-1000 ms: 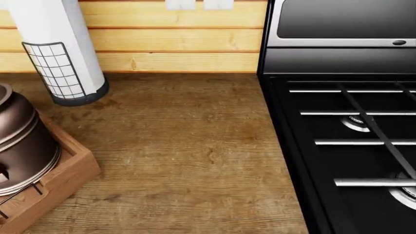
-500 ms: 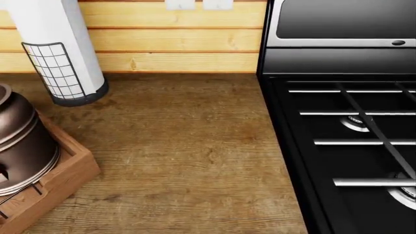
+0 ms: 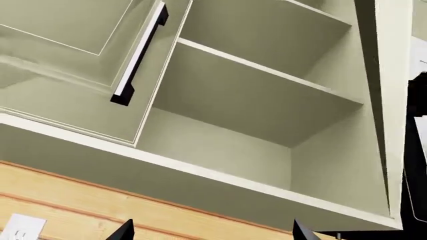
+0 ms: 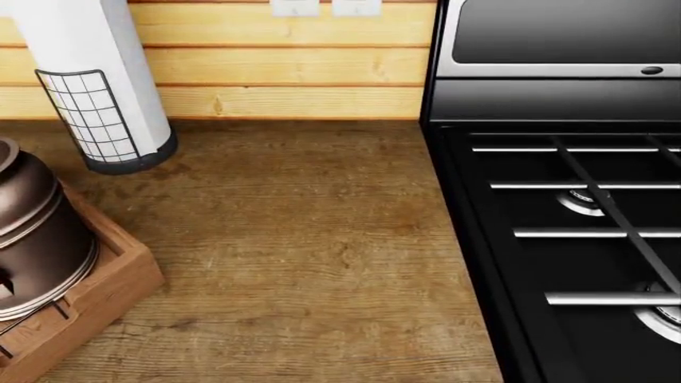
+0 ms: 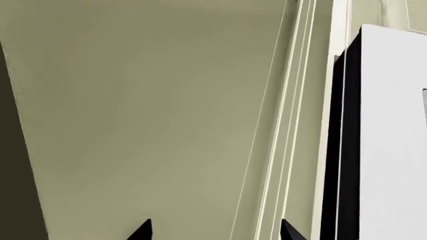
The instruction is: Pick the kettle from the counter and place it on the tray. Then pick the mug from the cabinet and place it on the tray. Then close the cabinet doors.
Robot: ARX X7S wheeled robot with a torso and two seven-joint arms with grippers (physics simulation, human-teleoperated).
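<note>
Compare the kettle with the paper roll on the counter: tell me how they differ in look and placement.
The kettle is dark, shiny copper-brown metal with a rounded, ridged body; the paper roll is plain matte white and straight-sided. The kettle sits inside the wooden tray, while the paper roll stands in a black wire holder directly on the counter, near the back wall. Both stand upright at the counter's left end, and both are cut off by the head view's edge.

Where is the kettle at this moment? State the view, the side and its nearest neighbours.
In the head view the kettle stands at the far left, in the tray on the counter, with the paper roll behind it.
</note>
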